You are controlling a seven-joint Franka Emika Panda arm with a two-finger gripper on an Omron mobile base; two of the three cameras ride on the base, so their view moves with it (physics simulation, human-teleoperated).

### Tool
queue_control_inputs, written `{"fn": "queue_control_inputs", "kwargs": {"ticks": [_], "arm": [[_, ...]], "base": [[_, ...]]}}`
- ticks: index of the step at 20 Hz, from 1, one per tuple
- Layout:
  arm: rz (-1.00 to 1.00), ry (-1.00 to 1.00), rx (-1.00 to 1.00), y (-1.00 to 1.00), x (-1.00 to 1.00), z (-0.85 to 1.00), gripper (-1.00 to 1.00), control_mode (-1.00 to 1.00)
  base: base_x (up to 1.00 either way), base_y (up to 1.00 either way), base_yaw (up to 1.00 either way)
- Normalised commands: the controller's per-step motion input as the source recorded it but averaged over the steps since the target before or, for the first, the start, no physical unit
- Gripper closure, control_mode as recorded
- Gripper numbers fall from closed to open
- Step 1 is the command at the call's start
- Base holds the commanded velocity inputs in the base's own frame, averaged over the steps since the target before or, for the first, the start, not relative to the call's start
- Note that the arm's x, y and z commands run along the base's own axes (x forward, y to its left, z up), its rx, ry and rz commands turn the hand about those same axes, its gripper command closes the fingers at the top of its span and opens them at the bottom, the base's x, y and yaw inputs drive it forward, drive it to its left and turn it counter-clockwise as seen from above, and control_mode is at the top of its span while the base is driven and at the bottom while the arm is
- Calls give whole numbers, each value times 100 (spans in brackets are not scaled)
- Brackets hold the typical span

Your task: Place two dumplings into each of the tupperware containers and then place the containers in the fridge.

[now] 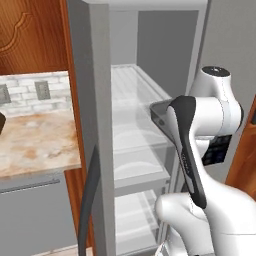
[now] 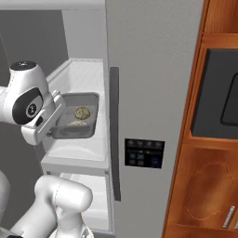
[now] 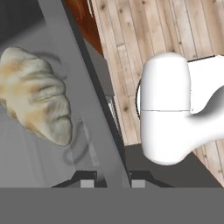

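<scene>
A marble counter, wooden cabinets and what looks like a dark oven.

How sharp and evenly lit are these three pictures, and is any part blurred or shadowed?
Left base view: flat even light, the fridge shelves pale and washed out. Right base view: soft, the container dim, its dumplings small and vague. Hand view: the dumpling so close that it looks large and slightly blurred, casting a faint shadow; the tool is shut on the container's rim.
</scene>
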Motion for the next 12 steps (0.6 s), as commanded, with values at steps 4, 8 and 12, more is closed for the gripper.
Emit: {"fn": "queue_control_inputs", "kwargs": {"ticks": [4, 8, 12], "arm": [[0, 0, 0, 0, 0, 0, 100, 100], [0, 0, 0, 0, 0, 0, 100, 100], [1, 0, 0, 13, 16, 1, 100, -100]], "base": [[25, 24, 0], [15, 28, 0], [4, 14, 0]]}}
